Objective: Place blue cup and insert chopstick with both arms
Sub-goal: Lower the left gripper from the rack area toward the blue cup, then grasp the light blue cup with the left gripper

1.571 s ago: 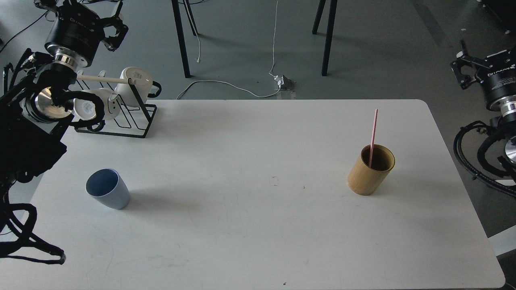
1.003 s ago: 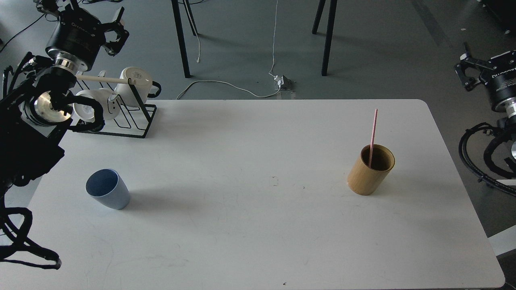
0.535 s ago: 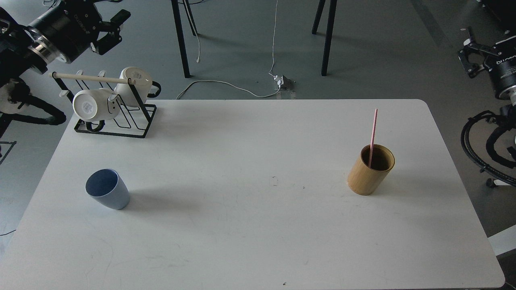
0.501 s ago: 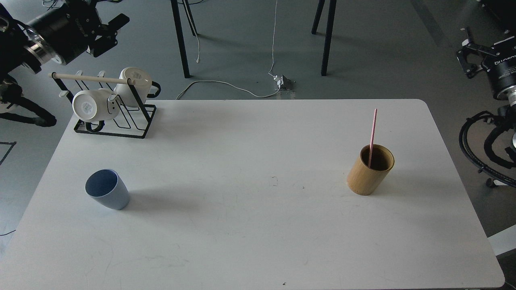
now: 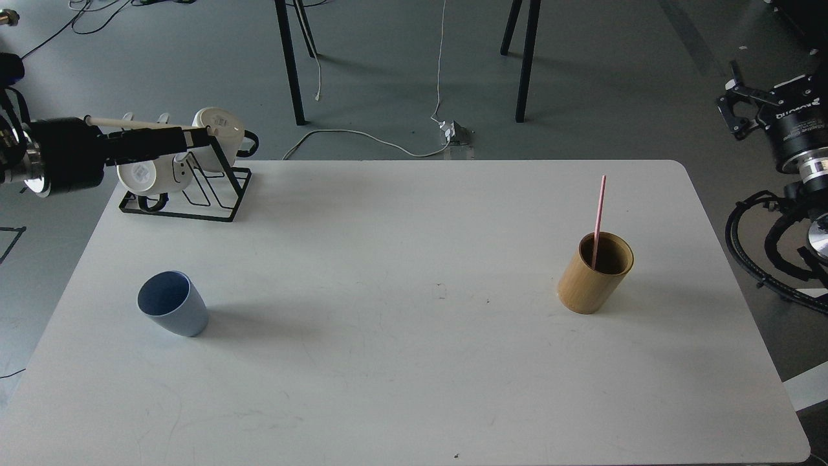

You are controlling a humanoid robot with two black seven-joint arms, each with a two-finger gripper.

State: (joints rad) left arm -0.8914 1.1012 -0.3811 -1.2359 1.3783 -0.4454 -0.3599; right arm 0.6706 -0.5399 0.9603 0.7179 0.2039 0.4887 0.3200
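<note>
The blue cup [image 5: 173,303] stands upright on the white table [image 5: 414,362] near its front left, nothing in it. The pink chopstick [image 5: 599,213] stands leaning in the tan cylindrical holder [image 5: 594,275] at the right. My left gripper [image 5: 183,138] reaches in level from the left edge, in front of the mug rack and far behind the cup; it is side-on and its fingers overlap. My right gripper [image 5: 733,103] hangs off the table's right edge, well behind and to the right of the holder, fingers apart and empty.
A black wire rack [image 5: 220,194] with a pale wooden rod [image 5: 103,121] holds two white mugs [image 5: 223,123] at the table's back left corner. Chair legs [image 5: 289,65] and a white cable [image 5: 362,134] are on the floor behind the table.
</note>
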